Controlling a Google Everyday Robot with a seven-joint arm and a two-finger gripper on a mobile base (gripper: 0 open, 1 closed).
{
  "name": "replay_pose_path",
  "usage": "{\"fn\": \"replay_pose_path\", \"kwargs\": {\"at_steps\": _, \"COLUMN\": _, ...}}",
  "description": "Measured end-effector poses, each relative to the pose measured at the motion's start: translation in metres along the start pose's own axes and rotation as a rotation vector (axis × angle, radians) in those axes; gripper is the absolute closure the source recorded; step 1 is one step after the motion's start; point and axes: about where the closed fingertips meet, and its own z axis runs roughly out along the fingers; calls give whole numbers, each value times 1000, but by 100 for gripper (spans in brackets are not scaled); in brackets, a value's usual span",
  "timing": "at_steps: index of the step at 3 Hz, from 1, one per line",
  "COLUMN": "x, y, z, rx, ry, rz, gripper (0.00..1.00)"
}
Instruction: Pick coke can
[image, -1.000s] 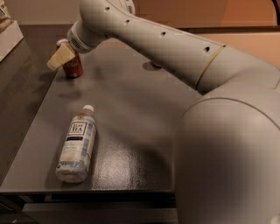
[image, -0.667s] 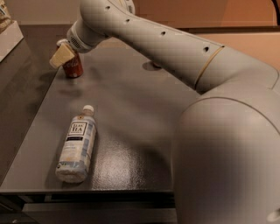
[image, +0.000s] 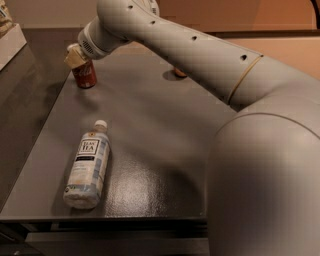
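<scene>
1. Tool (image: 76, 57) at far left of worktop (image: 150, 125), at top of coke can (image: 85, 77); spread or pinching: cannot tell.
2. Coke can upright there.
3. Tea bottle (image: 89, 167) lying flat, near left.

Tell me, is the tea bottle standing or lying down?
Lying down: the tea bottle rests on its side on the table, cap pointing away. The gripper is at the upright coke can.

A pale-labelled tea bottle (image: 88, 167) lies on its side at the near left of the dark grey table (image: 165, 145), white cap (image: 101, 123) pointing far. A small orange-brown thing (image: 180, 73) sits far back, partly hidden
</scene>
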Motion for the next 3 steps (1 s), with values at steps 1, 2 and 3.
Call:
{"fn": "replay_pose_path", "kwargs": {"at_steps": 1, "x": 2, "y": 2, "z": -12, "rx": -13, "ry": -24, "rz": 5, "gripper": 87}}
{"fn": "replay_pose_path", "kwargs": {"at_steps": 2, "x": -4, "y": -2, "z": -45, "rx": -21, "ry": -62, "rz": 11, "gripper": 100}}
{"fn": "replay_pose_path", "kwargs": {"at_steps": 3, "x": -15, "y": -9, "z": -87, "rx": -32, "ry": -84, "rz": -17, "gripper": 100}}
